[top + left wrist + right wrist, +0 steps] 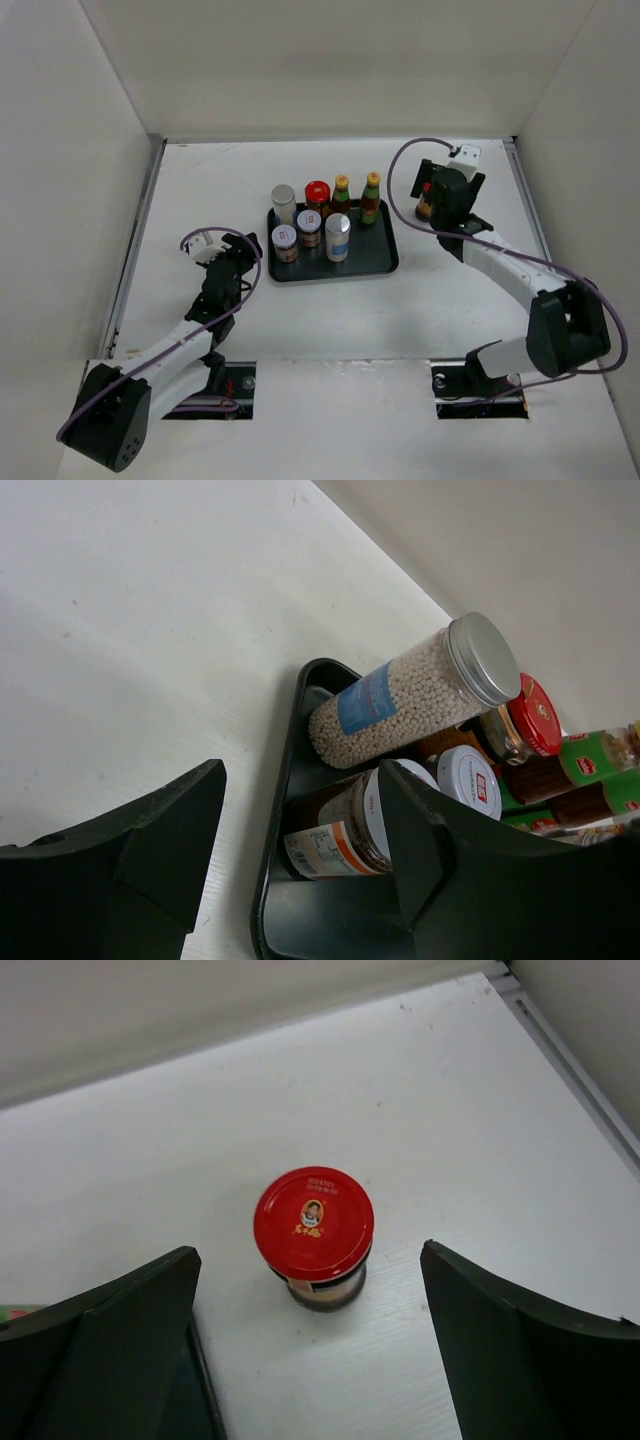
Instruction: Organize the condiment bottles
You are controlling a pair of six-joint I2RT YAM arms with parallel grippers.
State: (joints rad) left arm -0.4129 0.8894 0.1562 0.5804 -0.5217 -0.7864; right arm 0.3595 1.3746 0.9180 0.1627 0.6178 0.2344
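Your R gripper [308, 1260] hangs over the loose red-capped jar [313, 1230]. Its fingers [120, 1350] are spread wide w/ the jar btwn them and bare table showing on both sides, so nothing is gripped. That jar stands upright on the white table [200, 170], off the black tray [365, 258] and to its right, toward the far right corner. In the top view the R gripper [445, 195] covers most of it; you only get a sliver of the jar at the gripper's left edge.

Your L gripper [300, 780] sits just left of the tray, not touching it. Its fingers [140, 850] are apart w/ nothing btwn them, aimed at the tray's left end.

Seven bottles stand upright on the tray.
- **Back row, L to R:** a tall silver-lidded jar [284, 203] of white pellets w/ a blue label, a red-capped tray jar [317, 195], a yellow-capped sauce bottle [341, 195] and a second sauce bottle [370, 197].
- **Front row, L to R:** a short pale-lidded jar [285, 242], another short jar [309, 228] and a white silver-lidded bottle [338, 237].

The front-row jars stand close together; can't tell if they touch.
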